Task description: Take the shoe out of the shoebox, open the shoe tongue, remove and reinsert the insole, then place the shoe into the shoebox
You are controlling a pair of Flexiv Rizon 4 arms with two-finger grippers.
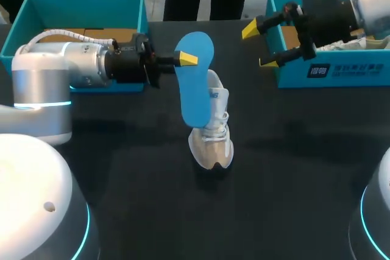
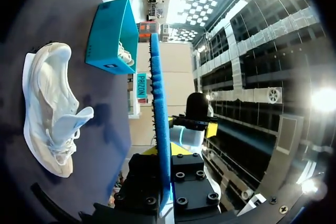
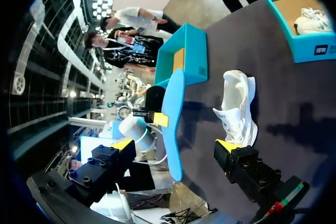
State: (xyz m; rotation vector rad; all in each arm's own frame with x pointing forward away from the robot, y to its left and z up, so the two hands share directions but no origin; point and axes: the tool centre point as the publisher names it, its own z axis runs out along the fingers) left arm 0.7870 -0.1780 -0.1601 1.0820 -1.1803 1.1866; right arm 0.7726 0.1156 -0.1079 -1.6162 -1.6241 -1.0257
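Observation:
My left gripper (image 1: 184, 59) is shut on a blue insole (image 1: 196, 77) and holds it roughly flat above the table. In the left wrist view the insole (image 2: 159, 103) runs edge-on out from between the fingers. A white shoe (image 1: 211, 133) stands on the dark table just below the insole, toe toward the front edge; it also shows in the left wrist view (image 2: 50, 114). My right gripper (image 1: 261, 45) hangs open in front of the right shoebox (image 1: 332, 71), with nothing between its fingers. From the right wrist view the insole (image 3: 173, 114) and shoe (image 3: 239, 108) lie ahead of that gripper (image 3: 176, 145).
A second white shoe (image 1: 361, 44) lies inside the right teal shoebox. Another teal box (image 1: 85, 4) with a brown cardboard liner stands at the back left, behind my left arm. Bare dark tabletop (image 1: 286, 168) spreads in front of the shoe.

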